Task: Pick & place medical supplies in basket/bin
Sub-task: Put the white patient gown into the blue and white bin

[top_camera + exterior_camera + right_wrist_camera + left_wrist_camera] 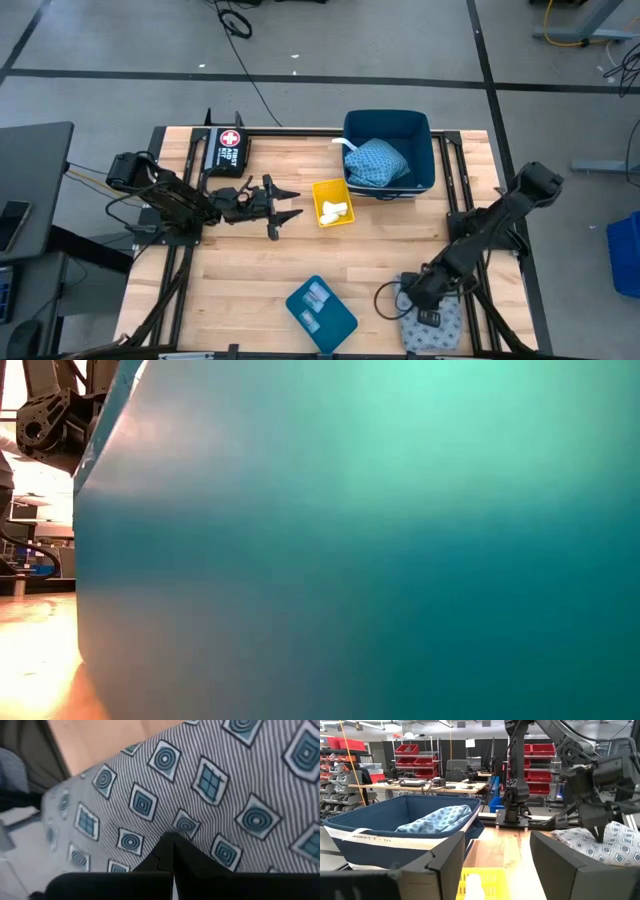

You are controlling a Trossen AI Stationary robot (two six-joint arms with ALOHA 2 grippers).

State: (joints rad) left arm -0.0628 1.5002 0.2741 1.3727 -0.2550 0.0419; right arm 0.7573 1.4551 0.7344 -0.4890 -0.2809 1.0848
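Note:
A grey-blue patterned pad (440,328) hangs from my right gripper at the table's near right corner. My right gripper (427,306) holds it, shut, slanting down; in its wrist view the shut tips (173,845) are right at the pad (210,785). A blue patterned pad (378,162) lies in the dark blue basket (432,150) at the far side. White rolls (334,210) lie in a small yellow bin (322,190). My left gripper (287,208) waits open and level just left of that bin, holding nothing. My right gripper carries the grey-blue pad in its shut fingertips. The pad moves with the gripper.
A teal tray (335,322) with clear packets (318,295) lies at the near edge, centre; it fills the low view (350,540). A black case with a red-and-white cross (226,148) sits at the far left. Bare wood lies between the tray and the yellow bin.

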